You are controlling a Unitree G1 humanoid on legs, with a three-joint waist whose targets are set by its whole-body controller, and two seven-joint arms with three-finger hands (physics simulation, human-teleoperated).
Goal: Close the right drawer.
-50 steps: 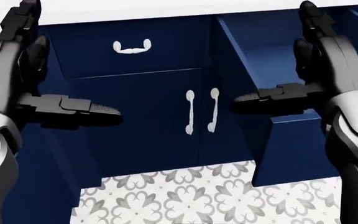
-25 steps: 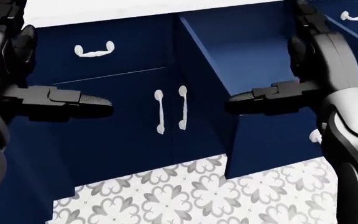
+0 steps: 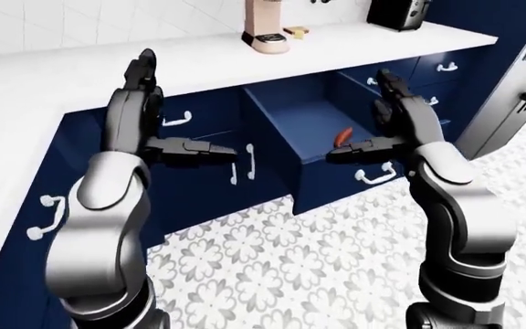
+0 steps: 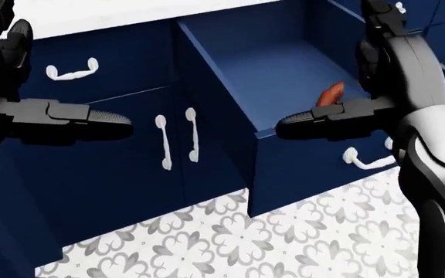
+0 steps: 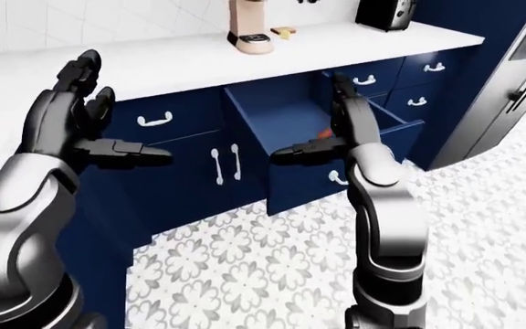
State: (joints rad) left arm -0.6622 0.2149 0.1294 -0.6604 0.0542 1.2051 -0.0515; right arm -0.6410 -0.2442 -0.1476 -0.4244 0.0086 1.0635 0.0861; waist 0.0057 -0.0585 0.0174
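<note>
The right drawer (image 3: 313,130) is standing pulled well out of the navy cabinet run, below the white countertop (image 3: 208,62), with a small orange-red item (image 3: 341,137) lying inside near its right wall. Its white handle (image 4: 365,159) is showing on the drawer front, low on the right of the head view.

Compared with a second ago, the whole head view is sliding left: the paired cabinet door handles (image 4: 177,141) and the closed left drawer's handle (image 4: 72,70) are sitting further left than they were, and the open drawer's inside, the orange-red item and its front handle are now coming into sight. That reads as the robot turning or stepping to face the drawer, not the furniture moving. The drawer itself looks no more closed.

The right hand (image 4: 339,119) is hovering with fingers spread apart, one finger pointing left over the drawer's front edge, gripping nothing; whether it is touching the edge I cannot tell. The left hand (image 4: 60,124) is likewise spread apart and empty, held out before the cabinet doors, well clear of the drawer.

Judging from this, the push has not begun; the right hand probably needs to get onto the drawer front.
</note>
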